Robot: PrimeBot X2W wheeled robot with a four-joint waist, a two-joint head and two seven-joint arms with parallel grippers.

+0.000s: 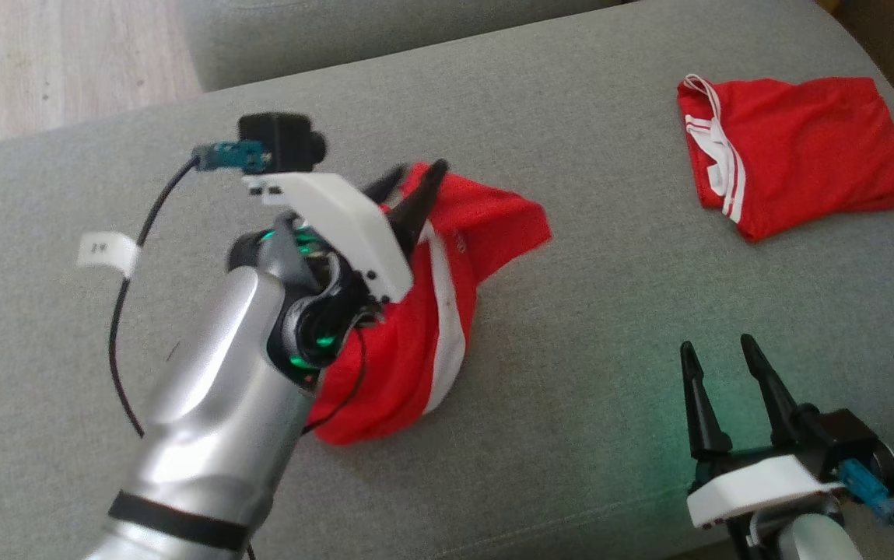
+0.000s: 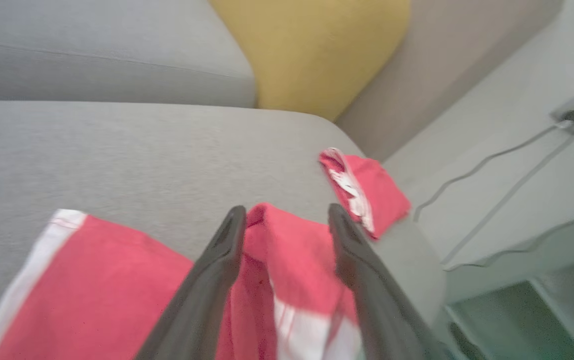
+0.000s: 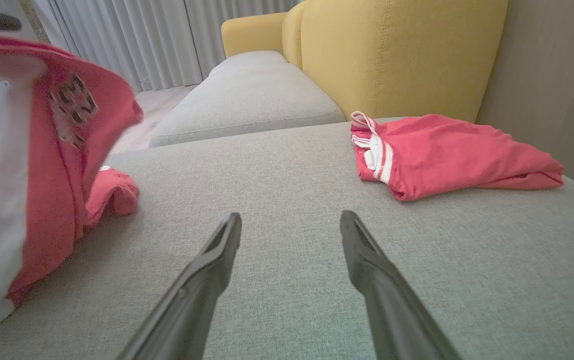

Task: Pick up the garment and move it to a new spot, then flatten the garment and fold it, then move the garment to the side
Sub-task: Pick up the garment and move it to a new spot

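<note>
A red garment with white stripes (image 1: 485, 225) lies bunched on the grey sofa seat (image 1: 610, 350), its upper part raised around my left gripper (image 1: 419, 173). In the left wrist view the left gripper (image 2: 284, 212) has its fingers spread, with a fold of the garment (image 2: 92, 280) standing between them. The right wrist view shows the garment (image 3: 67, 150) hanging blurred at the left, a printed number on it. My right gripper (image 1: 715, 346) rests open and empty over the seat at the lower right, apart from the cloth, and its wrist view (image 3: 290, 216) shows the same.
A second red garment (image 1: 804, 148), folded, lies at the seat's far right corner (image 3: 441, 155). A yellow cushion (image 3: 391, 50) stands behind it. Wooden floor (image 1: 50, 62) lies beyond the sofa's far left edge. A pale wall with a socket and cables stands past the right edge.
</note>
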